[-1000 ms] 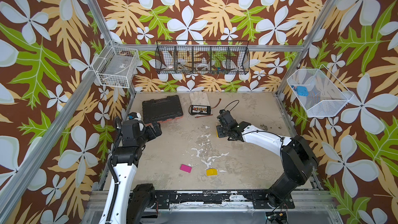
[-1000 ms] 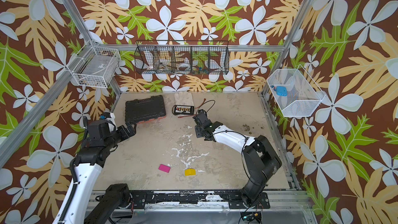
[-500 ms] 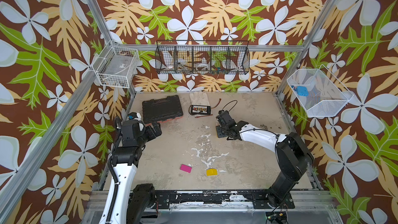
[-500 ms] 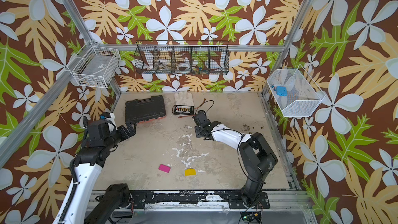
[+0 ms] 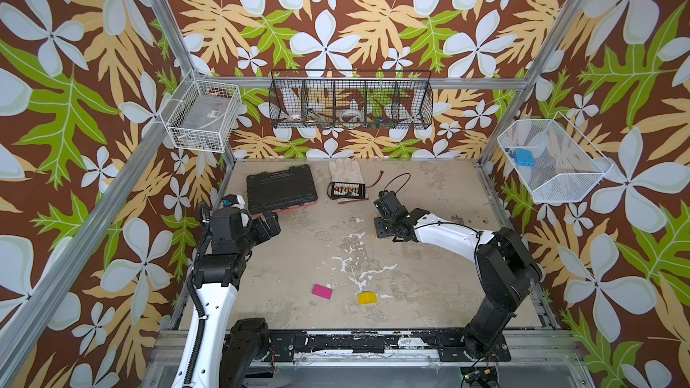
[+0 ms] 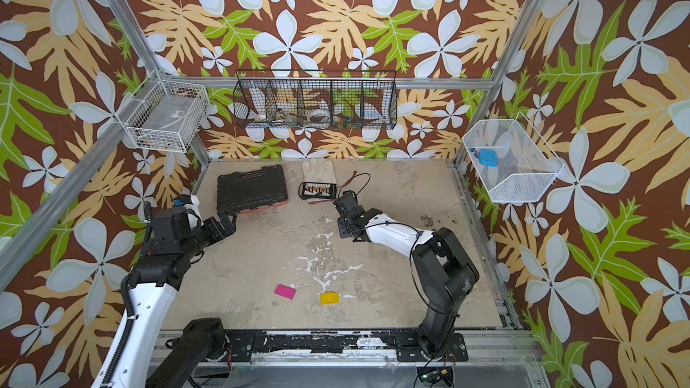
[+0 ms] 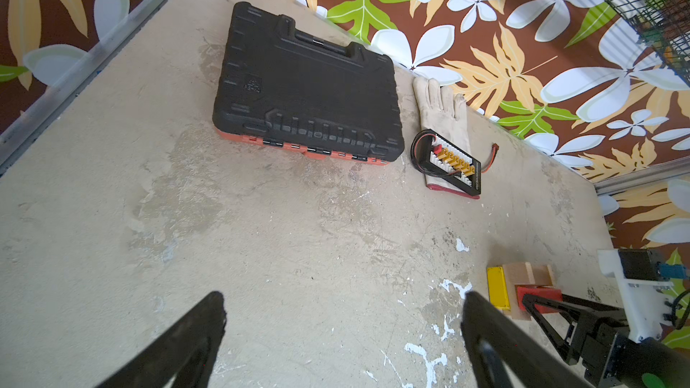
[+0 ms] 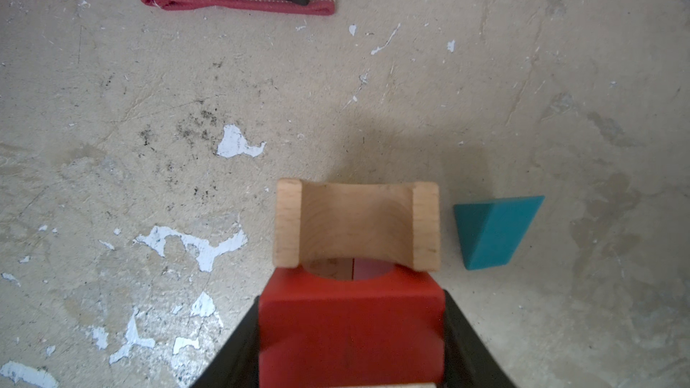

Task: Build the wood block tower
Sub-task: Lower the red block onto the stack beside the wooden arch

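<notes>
Gripping: right tool (image 8: 351, 296) is clamped on the red block (image 8: 351, 330), jaws on its flat sides, likely for a square set-down.
Tower: only a low cluster; the red block touches the wood arch (image 8: 356, 225), with pale and pink pieces glimpsed under the arch.
Arch: bare grained wood, curved hollow facing the wrist camera.
Teal wedge (image 8: 496, 231): matte, sloped, lying just beside the arch; probably the cap, not yet placed.
Yellow slab (image 7: 498, 289): smooth paint, just beside the arch; contact unclear.
Loose blocks: magenta slab (image 5: 322, 291) and yellow wedge (image 5: 367, 298), both well apart from the arch.
Left tool (image 7: 343, 298): jaws wide and empty, well apart from the arch.
Tabletop (image 8: 186, 87): scuffed beige with chipped white paint.
</notes>
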Tool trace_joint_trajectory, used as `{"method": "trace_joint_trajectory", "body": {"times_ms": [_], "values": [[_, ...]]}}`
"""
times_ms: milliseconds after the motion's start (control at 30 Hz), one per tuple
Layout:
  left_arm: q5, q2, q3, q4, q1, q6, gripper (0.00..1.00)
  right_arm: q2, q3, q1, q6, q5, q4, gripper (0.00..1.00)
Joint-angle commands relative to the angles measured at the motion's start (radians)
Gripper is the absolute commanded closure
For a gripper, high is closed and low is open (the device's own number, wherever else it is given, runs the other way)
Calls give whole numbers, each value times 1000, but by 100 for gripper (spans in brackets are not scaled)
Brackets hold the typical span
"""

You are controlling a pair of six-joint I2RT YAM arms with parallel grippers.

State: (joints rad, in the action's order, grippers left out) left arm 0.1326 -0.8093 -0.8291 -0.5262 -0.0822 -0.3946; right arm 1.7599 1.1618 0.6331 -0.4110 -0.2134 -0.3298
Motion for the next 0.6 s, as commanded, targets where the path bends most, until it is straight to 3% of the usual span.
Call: {"method": "trace_joint_trajectory", "body": {"times_ms": [0,567], "values": [[-1,2,2,3,-1,5,0,9,8,-3,1,-17,-6,53],[-1,3,2,3,-1,4,0,21,14,-6,1,-18,-13,44]]}}
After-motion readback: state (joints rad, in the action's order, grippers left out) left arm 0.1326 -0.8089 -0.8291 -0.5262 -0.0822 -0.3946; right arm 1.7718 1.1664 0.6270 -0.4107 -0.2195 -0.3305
